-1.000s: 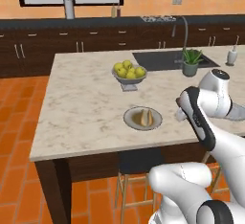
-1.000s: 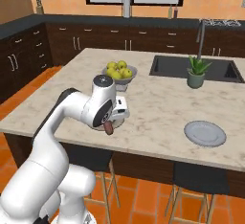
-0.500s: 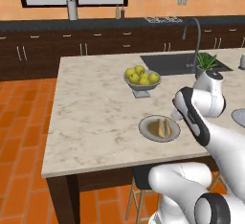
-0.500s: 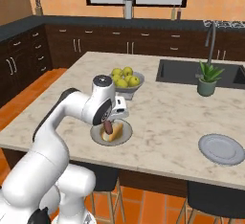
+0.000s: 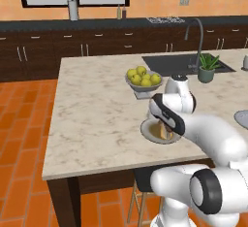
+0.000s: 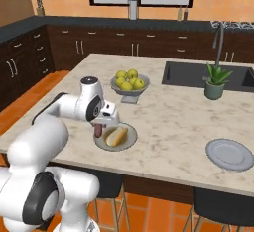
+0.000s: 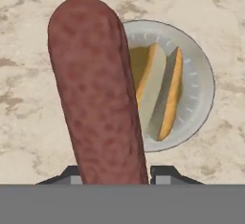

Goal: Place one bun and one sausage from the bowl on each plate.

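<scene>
My gripper (image 6: 100, 125) is shut on a reddish-brown sausage (image 6: 98, 130), which hangs upright just over the left rim of a small grey plate (image 6: 128, 143). A split tan bun (image 6: 116, 136) lies on that plate. In the hand view the sausage (image 7: 100, 94) stands between the fingertips (image 7: 165, 174), with the plate (image 7: 201, 86) and bun (image 7: 158, 91) below and to its right. A second grey plate (image 6: 229, 154) lies bare near the right front edge of the island. The bowl is out of the hand view.
A grey footed bowl of yellow-green fruit (image 6: 129, 82) stands just behind the bun's plate. Farther right are a sink (image 6: 198, 75) with a tap and a potted plant (image 6: 215, 81). Stools stand under the island's front edge (image 6: 149, 174).
Both base views have shifted, so the base has driven along the island. The plate with the bun now lies right under the hand. The sausage stays in the grip.
</scene>
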